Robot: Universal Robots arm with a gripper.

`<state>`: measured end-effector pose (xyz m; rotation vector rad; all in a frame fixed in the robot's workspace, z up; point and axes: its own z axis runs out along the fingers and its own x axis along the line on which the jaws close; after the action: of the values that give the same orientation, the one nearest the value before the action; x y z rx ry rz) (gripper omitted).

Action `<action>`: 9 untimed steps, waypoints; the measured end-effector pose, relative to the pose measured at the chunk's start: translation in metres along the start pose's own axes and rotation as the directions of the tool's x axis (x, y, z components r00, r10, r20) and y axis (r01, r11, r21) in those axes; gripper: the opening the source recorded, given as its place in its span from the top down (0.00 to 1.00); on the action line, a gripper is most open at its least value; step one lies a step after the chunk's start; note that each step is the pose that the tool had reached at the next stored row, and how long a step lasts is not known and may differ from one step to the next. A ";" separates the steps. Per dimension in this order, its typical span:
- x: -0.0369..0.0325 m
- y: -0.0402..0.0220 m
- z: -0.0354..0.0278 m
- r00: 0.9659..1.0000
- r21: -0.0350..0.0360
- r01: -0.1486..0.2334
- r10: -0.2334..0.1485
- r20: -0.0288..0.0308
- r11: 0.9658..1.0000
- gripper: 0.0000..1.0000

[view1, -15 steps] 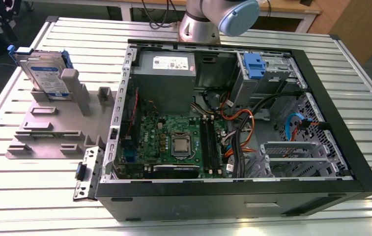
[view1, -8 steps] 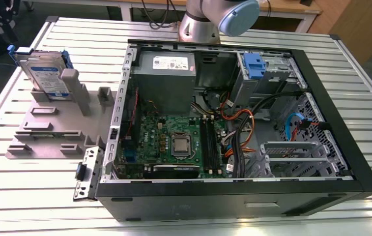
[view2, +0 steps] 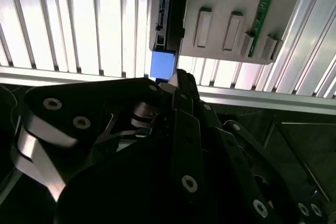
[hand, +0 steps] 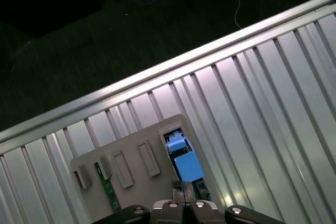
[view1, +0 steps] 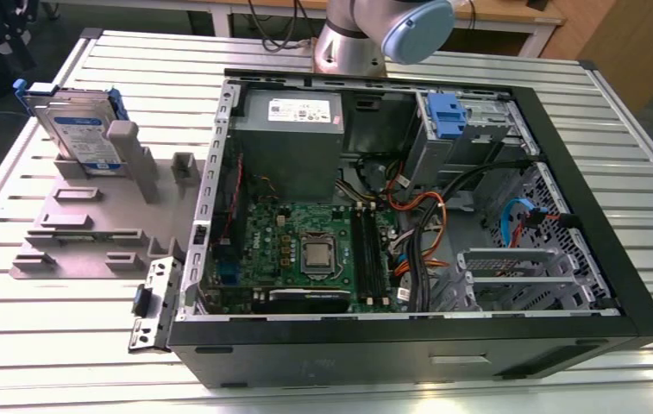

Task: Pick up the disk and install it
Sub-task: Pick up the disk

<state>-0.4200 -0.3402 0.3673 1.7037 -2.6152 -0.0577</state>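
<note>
The disk (view1: 77, 129) stands on edge in a slot of the grey holder (view1: 84, 226) at the exterior view's left, its white and blue label showing and a blue bracket around its edges. In both wrist views I look down on it from well above: it appears edge-on as a thin dark strip (view2: 161, 14) with the blue bracket end (view2: 163, 64) and as a blue block (hand: 185, 162). My gripper (view2: 177, 77) hangs above that bracket end, apart from it. Its fingertips (hand: 179, 191) meet, shut, with nothing between them.
An open computer case (view1: 418, 207) lies on the slatted metal table (view1: 637, 147), with a motherboard, cables, a grey power supply (view1: 291, 129) and a blue latch (view1: 446, 116) at a drive bay. The arm's base (view1: 355, 34) stands behind the case. A green board (hand: 108, 195) sits in the holder.
</note>
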 end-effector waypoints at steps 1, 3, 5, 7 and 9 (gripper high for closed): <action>-0.0001 0.0000 0.0004 1.000 0.000 0.008 -0.008 0.000 1.000 0.89; -0.0002 0.0000 0.0012 0.999 0.000 0.038 -0.038 -0.002 0.999 0.89; -0.0002 0.0000 0.0023 0.997 0.000 0.074 -0.074 -0.003 0.997 0.89; -0.0002 -0.0001 0.0034 0.994 -0.001 0.109 -0.109 -0.004 0.994 0.89; -0.0002 -0.0001 0.0045 0.990 -0.001 0.144 -0.144 -0.006 0.990 0.76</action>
<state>-0.4200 -0.3400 0.3628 1.8863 -2.4838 -0.0551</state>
